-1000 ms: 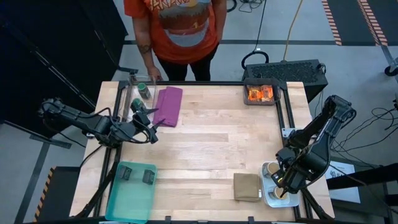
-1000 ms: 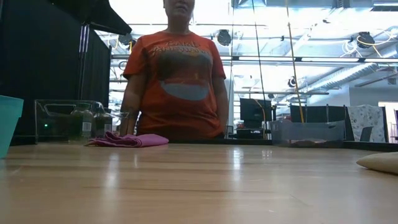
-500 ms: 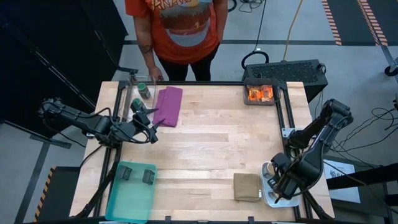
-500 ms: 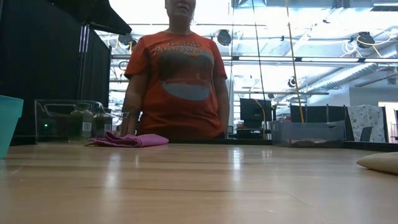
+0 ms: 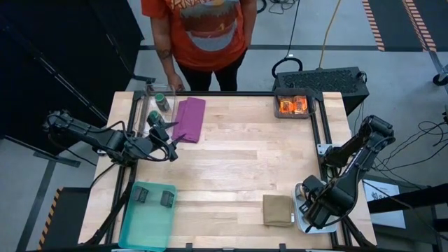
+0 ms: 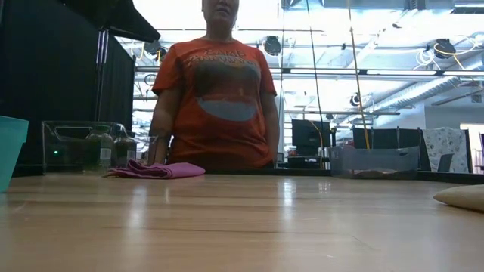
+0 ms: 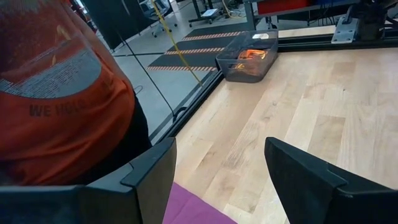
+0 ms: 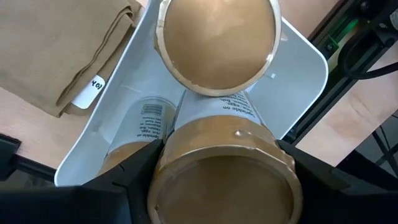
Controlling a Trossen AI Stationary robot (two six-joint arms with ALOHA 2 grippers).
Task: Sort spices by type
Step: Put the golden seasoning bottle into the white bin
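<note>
My right gripper (image 8: pixel 224 177) is shut on a round tan-topped cup (image 8: pixel 224 186) above the white tray (image 5: pixel 299 204) at the table's near right corner. Two more tan-topped cups (image 8: pixel 214 40) sit in that tray (image 8: pixel 298 68). My left gripper (image 7: pixel 219 149) is open and holds nothing. It hovers by the purple cloth (image 5: pixel 189 119) at the far left. Green-lidded jars (image 5: pixel 162 102) stand in a clear box (image 6: pixel 83 143). Shiny orange packets (image 5: pixel 292 105) fill a dark bin. Two dark blocks (image 5: pixel 166 199) lie in the teal bin (image 5: pixel 147 225). My right gripper pinches the tan-topped cup between its two fingers (image 8: pixel 124 186), which sit on opposite sides of its tan upper rim (image 8: pixel 171 146). The fingers point down from above, and the cup's tan top faces back along them. Its white labelled body (image 8: pixel 217 109) reaches down toward the tray.
An olive-tan folded cloth (image 5: pixel 278 210) lies just left of the white tray. A person in an orange shirt (image 5: pixel 199 31) stands at the far edge, one hand near the clear box. The wooden table's middle (image 5: pixel 238 161) is bare.
My right arm has drawn toward the table's near edge and settled lower over the white tray, covering more of it. My left arm and the other things have kept still.
</note>
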